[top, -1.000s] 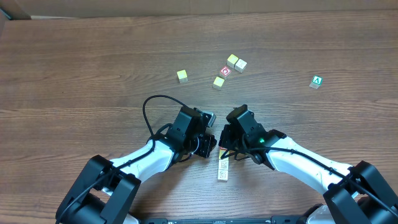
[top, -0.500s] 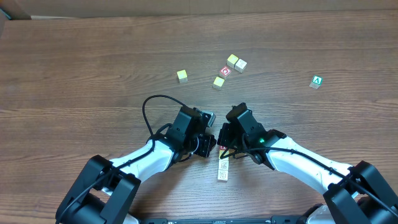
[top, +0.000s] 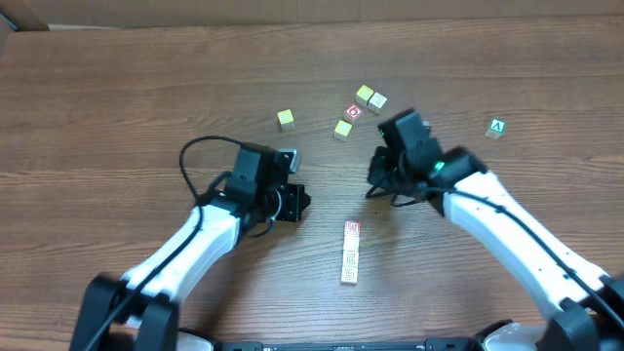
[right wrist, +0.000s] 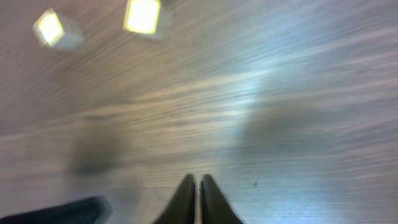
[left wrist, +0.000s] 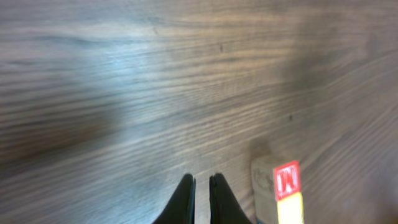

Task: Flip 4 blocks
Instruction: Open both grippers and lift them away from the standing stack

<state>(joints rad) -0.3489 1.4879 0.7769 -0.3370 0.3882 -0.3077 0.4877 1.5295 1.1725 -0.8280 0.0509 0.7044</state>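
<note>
Blurred wood-grain table (right wrist: 280,93), two smeared blocks (right wrist: 142,15), left fingers (left wrist: 183,204) and right fingers (right wrist: 183,206) together.

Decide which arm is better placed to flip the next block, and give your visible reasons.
Right, probably. The right tool is close to the clustered blocks, and two show ahead in its wrist view. The left tool faces only tabletop and the row of lettered blocks.

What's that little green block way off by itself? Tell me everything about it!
It is a tiny cube with a green top face carrying a white letter A and paler sides, likely painted wood. It sits flat, slightly turned, on the brown wooden table, alone on the robot's right side. Nothing touches it. Only the overhead view shows it, too small for finer detail.
</note>
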